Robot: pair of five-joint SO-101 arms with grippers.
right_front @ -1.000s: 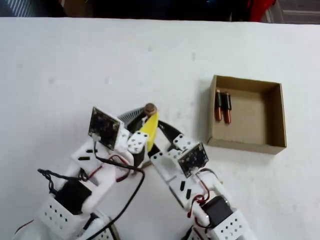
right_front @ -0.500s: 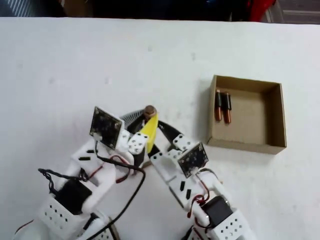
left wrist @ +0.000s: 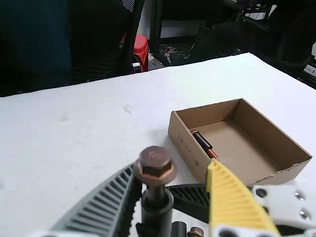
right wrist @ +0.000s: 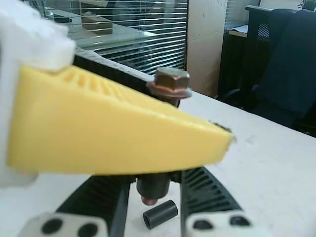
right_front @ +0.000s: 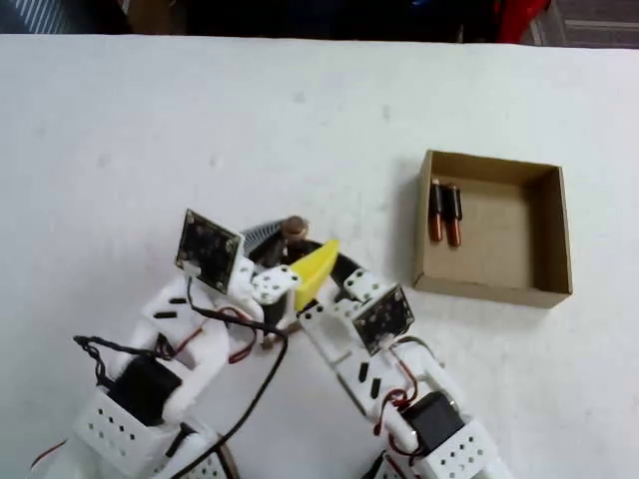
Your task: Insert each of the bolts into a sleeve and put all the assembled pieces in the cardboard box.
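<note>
A copper bolt (right_front: 293,227) stands upright in a dark sleeve (left wrist: 157,207). My right gripper (right wrist: 153,195) is shut on that sleeve, with one black finger on each side and the bolt's tip poking out below. My left gripper (left wrist: 171,169) is open around the bolt head: its grey ribbed finger (left wrist: 106,197) is beside it and its yellow finger (right_front: 314,265) is swung clear. The yellow finger (right wrist: 113,133) crosses in front of the bolt (right wrist: 170,85) in the right wrist view. The cardboard box (right_front: 485,290) at the right holds two assembled pieces (right_front: 444,213).
A loose dark sleeve (right wrist: 160,213) lies on the table under the grippers. Another bolt head (left wrist: 195,231) shows on the table below the held piece. The two arms' bodies crowd the near edge. White table stretches to the left and far side.
My left gripper has opened: its yellow finger swung away from the bolt toward the box. The bolt and sleeve stay upright in the right gripper, shifted slightly nearer the arms.
</note>
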